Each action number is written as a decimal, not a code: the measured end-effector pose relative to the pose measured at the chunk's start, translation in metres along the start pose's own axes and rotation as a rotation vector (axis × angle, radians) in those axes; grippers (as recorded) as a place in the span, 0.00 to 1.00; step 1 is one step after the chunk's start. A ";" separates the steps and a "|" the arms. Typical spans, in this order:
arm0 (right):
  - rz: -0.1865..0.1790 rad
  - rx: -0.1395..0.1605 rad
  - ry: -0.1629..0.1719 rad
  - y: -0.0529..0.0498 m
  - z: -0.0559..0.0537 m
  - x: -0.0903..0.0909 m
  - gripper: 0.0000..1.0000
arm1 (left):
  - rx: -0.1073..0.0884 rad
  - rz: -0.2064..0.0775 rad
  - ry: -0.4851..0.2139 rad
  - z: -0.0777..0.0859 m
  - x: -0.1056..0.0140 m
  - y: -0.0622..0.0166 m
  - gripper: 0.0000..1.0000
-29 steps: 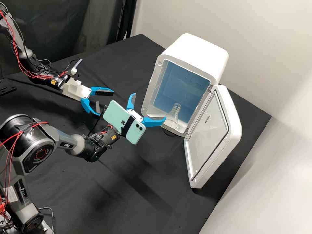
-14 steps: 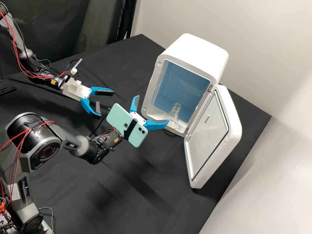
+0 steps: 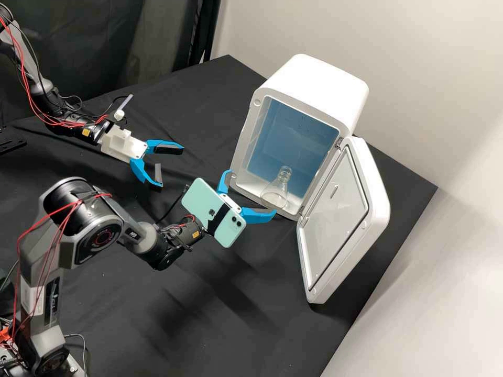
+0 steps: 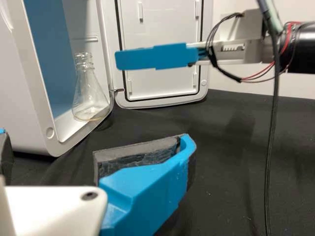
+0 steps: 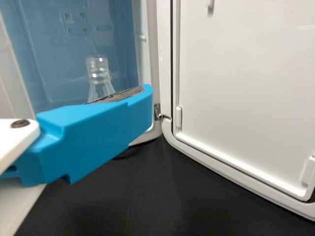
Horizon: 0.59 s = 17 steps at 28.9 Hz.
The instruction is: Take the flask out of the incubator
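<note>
Glass flask [image 3: 276, 191] stands inside the incubator [image 3: 314, 89] (door open), just beyond the spread right hand [image 3: 249, 193]

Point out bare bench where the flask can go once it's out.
Widest bare stretch of the black bench: near side, between the open white door and the right arm. Another lies behind the left tool, beside the white box-shaped incubator. Crowded: the incubator mouth, where the open right tool sits before the clear glass flask.

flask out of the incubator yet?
No, the flask stands upright on the incubator floor, and the open right gripper at the opening holds nothing.
</note>
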 end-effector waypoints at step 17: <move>-0.050 0.113 -0.014 -0.013 0.034 0.042 1.00 | 0.004 -0.017 0.009 -0.001 0.003 0.0012 1.00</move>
